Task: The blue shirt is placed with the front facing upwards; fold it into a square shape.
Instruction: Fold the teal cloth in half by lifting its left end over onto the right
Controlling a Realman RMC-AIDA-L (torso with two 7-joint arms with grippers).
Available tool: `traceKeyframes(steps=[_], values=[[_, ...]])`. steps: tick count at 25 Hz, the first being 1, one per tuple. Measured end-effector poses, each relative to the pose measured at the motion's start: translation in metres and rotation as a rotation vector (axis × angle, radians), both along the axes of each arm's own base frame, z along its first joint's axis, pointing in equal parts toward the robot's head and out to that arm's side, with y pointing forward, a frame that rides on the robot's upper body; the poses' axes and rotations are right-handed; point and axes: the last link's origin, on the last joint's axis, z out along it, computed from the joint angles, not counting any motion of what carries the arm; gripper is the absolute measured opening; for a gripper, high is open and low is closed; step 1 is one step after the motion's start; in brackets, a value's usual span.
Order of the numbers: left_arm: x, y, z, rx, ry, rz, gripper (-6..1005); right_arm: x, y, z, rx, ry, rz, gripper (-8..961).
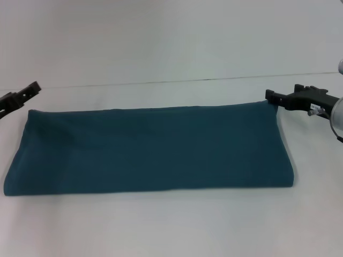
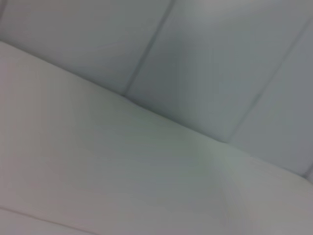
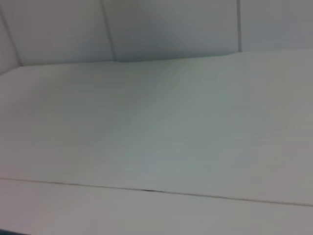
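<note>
A white table (image 1: pixel 171 225) is backed by a pale panelled wall (image 1: pixel 171 37), and both wrist views are filled by these two surfaces alone. The blue shirt (image 1: pixel 150 152) is laid flat across the middle of the table, folded into a long horizontal band — only plain teal fabric is shown, with no lettering exposed. The left gripper (image 1: pixel 33 89) is held just above and outside the band's far left corner, apart from the cloth. The right gripper (image 1: pixel 271 98) is positioned at the far right corner, its tip at the fabric edge — whether cloth is pinched cannot be told, nor can either pincer's opening.
</note>
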Motion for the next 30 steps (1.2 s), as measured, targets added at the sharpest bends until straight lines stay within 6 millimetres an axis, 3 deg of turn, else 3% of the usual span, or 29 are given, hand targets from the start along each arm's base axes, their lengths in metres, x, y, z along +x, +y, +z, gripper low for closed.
traceKeyframes(steps=[16, 24, 30], values=[[0.028, -0.024, 0.014, -0.284, -0.052, -0.292, 861, -0.026, -0.043, 0.023, -0.256, 0.208, 0.216, 945], [0.022, -0.038, 0.017, -0.41, 0.006, -0.28, 861, -0.019, -0.06, 0.036, -0.333, 0.257, 0.192, 945], [0.012, -0.043, 0.042, -0.393, -0.053, -0.123, 861, -0.014, -0.062, 0.042, -0.314, 0.251, 0.172, 945]])
